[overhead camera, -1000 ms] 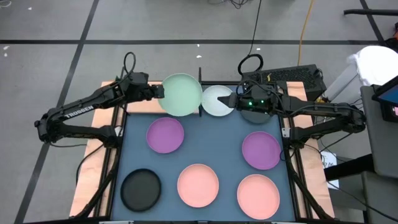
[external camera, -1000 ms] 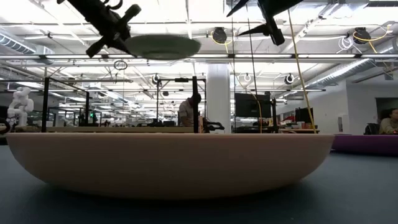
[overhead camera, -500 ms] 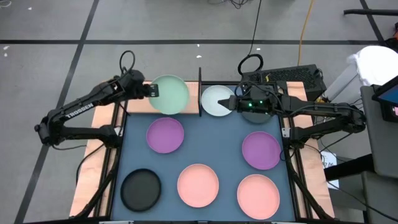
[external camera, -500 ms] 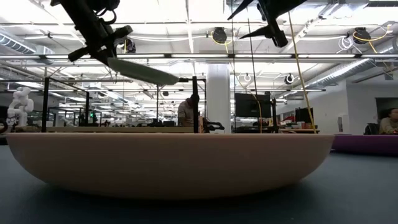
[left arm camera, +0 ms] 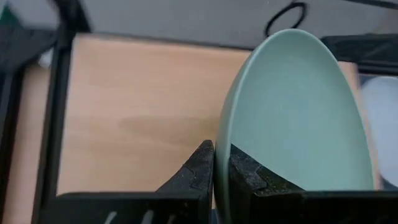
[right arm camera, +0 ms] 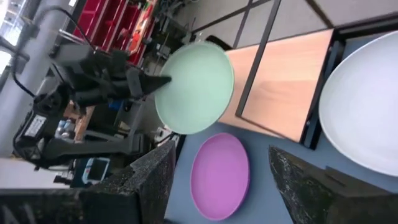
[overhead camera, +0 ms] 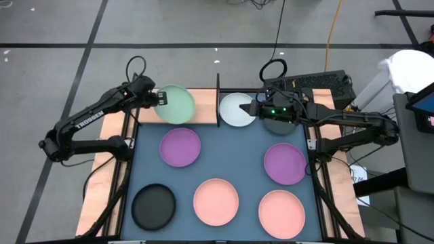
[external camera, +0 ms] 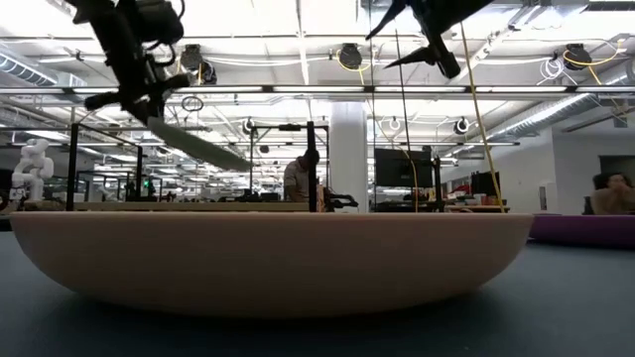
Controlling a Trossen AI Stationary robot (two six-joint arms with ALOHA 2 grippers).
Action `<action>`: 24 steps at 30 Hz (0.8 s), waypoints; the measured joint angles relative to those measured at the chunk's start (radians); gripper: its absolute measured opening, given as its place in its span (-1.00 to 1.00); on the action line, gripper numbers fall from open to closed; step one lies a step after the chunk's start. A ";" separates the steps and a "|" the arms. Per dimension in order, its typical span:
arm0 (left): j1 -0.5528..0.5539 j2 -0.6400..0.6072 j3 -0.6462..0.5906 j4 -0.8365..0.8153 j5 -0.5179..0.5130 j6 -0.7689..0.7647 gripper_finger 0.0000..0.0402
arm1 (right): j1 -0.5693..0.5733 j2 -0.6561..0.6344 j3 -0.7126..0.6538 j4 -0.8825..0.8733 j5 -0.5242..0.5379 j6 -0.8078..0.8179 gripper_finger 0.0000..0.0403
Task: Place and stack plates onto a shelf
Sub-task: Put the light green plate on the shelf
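Note:
My left gripper (overhead camera: 160,99) is shut on the pale green plate (overhead camera: 176,104) above the left half of the light-wood shelf (overhead camera: 198,116), left of its black post (overhead camera: 218,98). The low view shows this plate (external camera: 198,145) tilted and clear of the shelf. The whitish plate (overhead camera: 235,110) lies flat just right of the post. My right gripper (overhead camera: 257,110) is open and hovers at that plate's right edge, touching nothing. A dark grey plate (overhead camera: 278,126) is mostly hidden under the right arm. My left gripper pinches the pale green plate's rim (left arm camera: 225,163) between its two fingers, one on the inner face and one on the underside. The fingers come from the table's left. The plate is lifted clear and slopes down away from the gripper toward the post.
On the blue-grey mat (overhead camera: 230,146) lie two purple plates (overhead camera: 180,147) (overhead camera: 284,163), two salmon pink plates (overhead camera: 215,201) (overhead camera: 281,213) and a black plate (overhead camera: 153,207). Bare shelf wood (left arm camera: 137,112) shows under the green plate. Black frame rails run along the table's left and right sides.
My left gripper has moved toward the table's left edge and down, keeping hold of the green plate. The plate has gone from level, high over the post, to tilted with its free edge lower, over the shelf's left half.

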 joint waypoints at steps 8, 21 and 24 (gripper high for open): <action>0.001 0.000 -0.085 0.032 -0.022 -0.104 -0.88 | -0.027 0.000 0.000 0.001 -0.023 0.000 0.18; -0.093 -0.028 -0.117 0.028 -0.133 -0.411 -0.88 | -0.051 0.000 0.000 -0.034 -0.023 0.000 0.18; -0.149 -0.059 -0.117 0.027 -0.227 -0.475 -0.88 | -0.051 0.000 0.000 -0.050 -0.024 0.000 0.18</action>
